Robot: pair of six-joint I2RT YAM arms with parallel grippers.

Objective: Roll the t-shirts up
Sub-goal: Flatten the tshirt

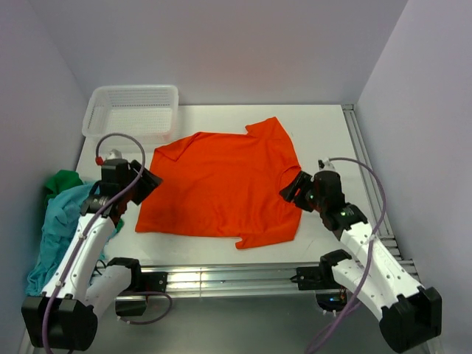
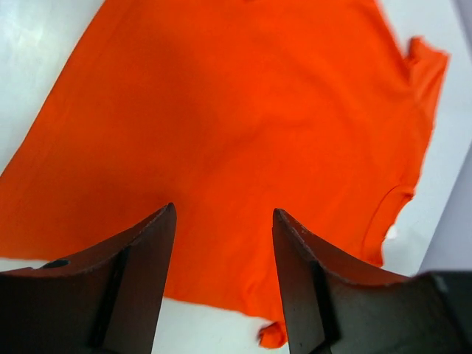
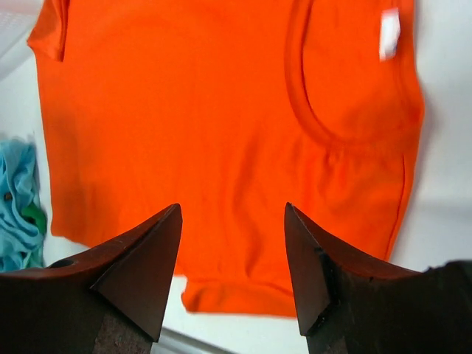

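Note:
A bright orange-red t-shirt (image 1: 221,188) lies spread flat in the middle of the white table, its collar toward the right. My left gripper (image 1: 147,183) hovers at the shirt's left edge, open, with nothing between its fingers. In the left wrist view the orange-red t-shirt (image 2: 236,110) fills the frame beyond the open left gripper (image 2: 223,210). My right gripper (image 1: 293,190) hovers over the collar side, open and empty. In the right wrist view the right gripper (image 3: 232,208) is above the orange-red t-shirt (image 3: 206,110), near its collar and white label (image 3: 389,33). A teal-blue t-shirt (image 1: 55,225) and a dark green t-shirt (image 1: 63,181) lie crumpled at the far left.
A white mesh basket (image 1: 133,110) stands at the back left corner of the table. Metal rails (image 1: 221,276) run along the table's near edge and its right side. Grey walls close in on the left, back and right.

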